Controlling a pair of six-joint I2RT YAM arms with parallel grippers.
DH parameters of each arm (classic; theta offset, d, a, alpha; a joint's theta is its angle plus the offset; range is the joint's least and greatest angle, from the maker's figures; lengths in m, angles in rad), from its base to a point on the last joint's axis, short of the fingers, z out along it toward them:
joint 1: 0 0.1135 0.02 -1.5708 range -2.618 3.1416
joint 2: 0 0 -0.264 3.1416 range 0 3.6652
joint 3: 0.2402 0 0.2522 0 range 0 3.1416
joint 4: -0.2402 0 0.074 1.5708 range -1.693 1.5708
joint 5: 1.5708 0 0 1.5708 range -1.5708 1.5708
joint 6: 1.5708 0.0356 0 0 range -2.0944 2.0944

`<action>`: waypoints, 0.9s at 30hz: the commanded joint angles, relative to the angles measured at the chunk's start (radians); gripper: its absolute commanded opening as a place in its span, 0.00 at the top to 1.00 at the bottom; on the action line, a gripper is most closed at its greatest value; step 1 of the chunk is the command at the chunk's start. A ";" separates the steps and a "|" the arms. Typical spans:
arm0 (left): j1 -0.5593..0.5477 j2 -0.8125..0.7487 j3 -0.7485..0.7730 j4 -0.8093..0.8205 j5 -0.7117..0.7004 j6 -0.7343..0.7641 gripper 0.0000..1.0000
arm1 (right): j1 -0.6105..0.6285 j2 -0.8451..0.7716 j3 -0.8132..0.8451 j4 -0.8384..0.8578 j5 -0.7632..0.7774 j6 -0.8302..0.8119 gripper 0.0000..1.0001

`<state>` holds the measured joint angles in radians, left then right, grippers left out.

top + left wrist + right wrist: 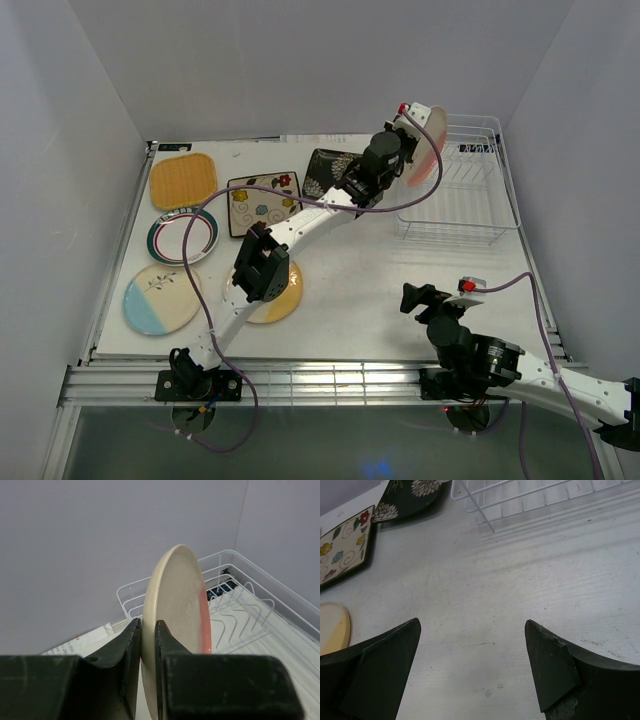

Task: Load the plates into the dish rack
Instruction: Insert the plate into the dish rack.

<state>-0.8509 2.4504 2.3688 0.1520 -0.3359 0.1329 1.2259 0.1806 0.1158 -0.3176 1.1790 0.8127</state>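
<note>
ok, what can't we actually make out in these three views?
- Top view: left arm covers most of the yellow-cream plate and a corner of the black floral plate.
- Top view: pink-cream plate hides the dish rack wires behind it; contact with tines unclear.
- Left wrist view: left pincer fingers cover that plate's lower rim; right edge cuts the rack.
- Right wrist view: cream floral plate cut off by the left edge.

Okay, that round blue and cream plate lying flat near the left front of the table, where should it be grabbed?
By its rim, on the near left edge. The round blue and cream plate lies flat, so only the lip offers a pinch, and that side looks free: the green-rimmed white round plate crowds its far side.
</note>
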 commanded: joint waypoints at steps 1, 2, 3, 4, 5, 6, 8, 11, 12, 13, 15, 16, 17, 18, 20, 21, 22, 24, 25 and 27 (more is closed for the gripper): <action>-0.007 -0.047 0.081 0.294 -0.074 0.103 1.00 | 0.001 -0.023 -0.007 0.006 0.048 0.028 0.10; -0.011 -0.035 0.079 0.317 -0.081 0.123 1.00 | 0.003 -0.024 -0.008 0.009 0.048 0.026 0.10; -0.022 -0.030 0.079 0.337 -0.084 0.164 1.00 | 0.001 -0.026 -0.007 0.011 0.048 0.025 0.10; -0.028 -0.022 0.079 0.374 -0.087 0.183 1.00 | 0.003 -0.027 -0.008 0.011 0.050 0.025 0.10; -0.030 -0.021 0.081 0.388 -0.087 0.194 1.00 | 0.001 -0.027 -0.007 0.011 0.051 0.023 0.10; -0.036 -0.015 0.081 0.399 -0.086 0.209 1.00 | 0.003 -0.029 -0.005 0.011 0.053 0.023 0.10; -0.039 -0.011 0.081 0.420 -0.087 0.220 1.00 | 0.001 -0.032 0.002 0.011 0.059 0.010 0.10; -0.039 -0.013 0.079 0.428 -0.098 0.225 1.00 | 0.001 -0.030 0.051 0.041 0.061 -0.099 0.10; -0.040 -0.021 0.078 0.428 -0.104 0.226 1.00 | 0.003 -0.029 0.085 0.067 0.056 -0.151 0.10; -0.040 -0.028 0.067 0.428 -0.109 0.224 1.00 | 0.001 -0.018 0.100 0.136 0.044 -0.209 0.09; -0.039 -0.048 0.044 0.426 -0.112 0.220 1.00 | 0.001 0.002 0.130 0.204 0.034 -0.361 0.07; -0.040 -0.077 0.032 0.426 -0.115 0.215 1.00 | 0.001 0.032 0.151 0.289 0.034 -0.409 0.07; -0.040 -0.091 0.005 0.425 -0.117 0.203 1.00 | 0.003 0.051 0.159 0.346 0.031 -0.462 0.08; -0.042 -0.106 -0.008 0.422 -0.117 0.200 1.00 | 0.003 0.071 0.166 0.391 0.034 -0.566 0.09; -0.045 -0.143 -0.037 0.413 -0.133 0.192 1.00 | 0.001 0.143 0.199 0.506 0.059 -0.656 0.10; -0.045 -0.160 -0.051 0.405 -0.137 0.188 1.00 | 0.003 0.170 0.205 0.562 0.064 -0.775 0.10; -0.045 -0.177 -0.071 0.394 -0.141 0.180 1.00 | 0.001 0.219 0.205 0.625 0.071 -0.840 0.10; -0.045 -0.234 -0.133 0.382 -0.152 0.165 1.00 | 0.003 0.262 0.199 0.826 0.065 -0.972 0.09; -0.045 -0.251 -0.152 0.373 -0.155 0.160 1.00 | 0.000 0.292 0.193 0.888 0.048 -1.079 0.07; -0.045 -0.301 -0.195 0.356 -0.169 0.151 1.00 | -0.002 0.303 0.179 1.003 0.028 -1.141 0.05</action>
<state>-0.8886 2.3783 2.1830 0.3954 -0.4820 0.3199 1.2259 0.4660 0.2855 0.3496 1.2030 -0.0505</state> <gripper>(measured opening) 0.239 0.936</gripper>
